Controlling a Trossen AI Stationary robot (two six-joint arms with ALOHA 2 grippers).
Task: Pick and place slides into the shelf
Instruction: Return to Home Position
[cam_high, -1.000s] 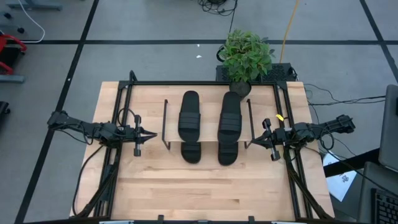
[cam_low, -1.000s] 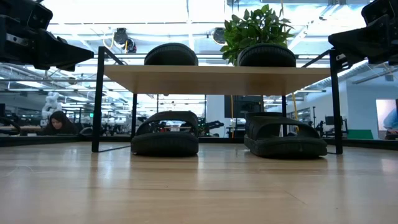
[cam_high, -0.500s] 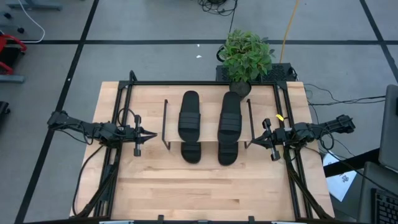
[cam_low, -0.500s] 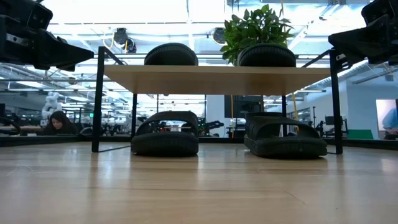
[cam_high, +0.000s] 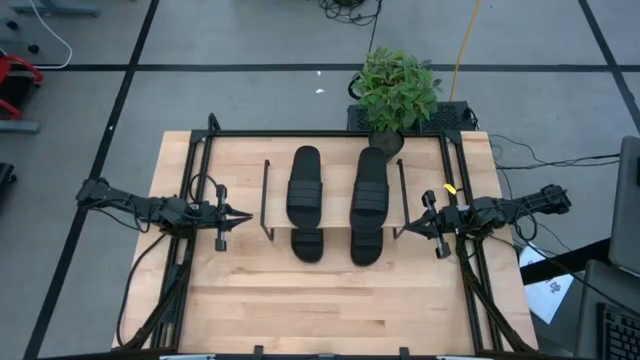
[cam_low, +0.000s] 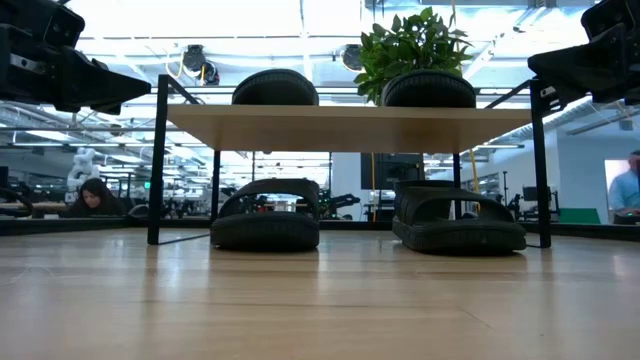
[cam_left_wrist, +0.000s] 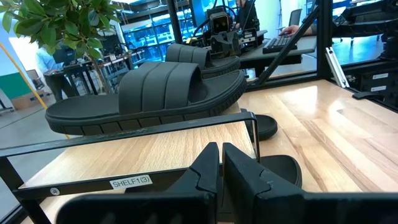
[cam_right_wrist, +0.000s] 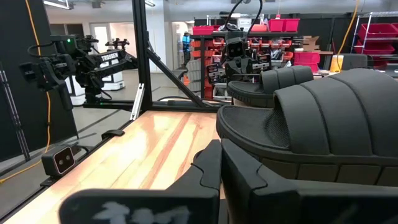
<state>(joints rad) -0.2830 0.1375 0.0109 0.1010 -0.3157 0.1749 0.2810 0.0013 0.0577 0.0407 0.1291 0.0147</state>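
The shelf (cam_high: 337, 192) stands mid-table, a light wooden board (cam_low: 350, 128) on a thin black frame. Two black slides (cam_high: 304, 185) (cam_high: 370, 185) lie side by side on the board. Two more slides (cam_low: 265, 228) (cam_low: 458, 230) rest by their soles on the table under the board, their near ends (cam_high: 307, 243) (cam_high: 366, 245) sticking out past it. My left gripper (cam_high: 247, 215) is shut and empty, just left of the shelf and pointing at it (cam_left_wrist: 219, 150). My right gripper (cam_high: 398, 232) is shut and empty, just right of the shelf (cam_right_wrist: 219, 150).
A potted plant (cam_high: 397, 90) stands at the table's far edge behind the shelf. Black rails (cam_high: 200, 150) run along the table's sides. Bare tabletop (cam_high: 330, 300) lies between the shelf and the near edge. People show in the room beyond.
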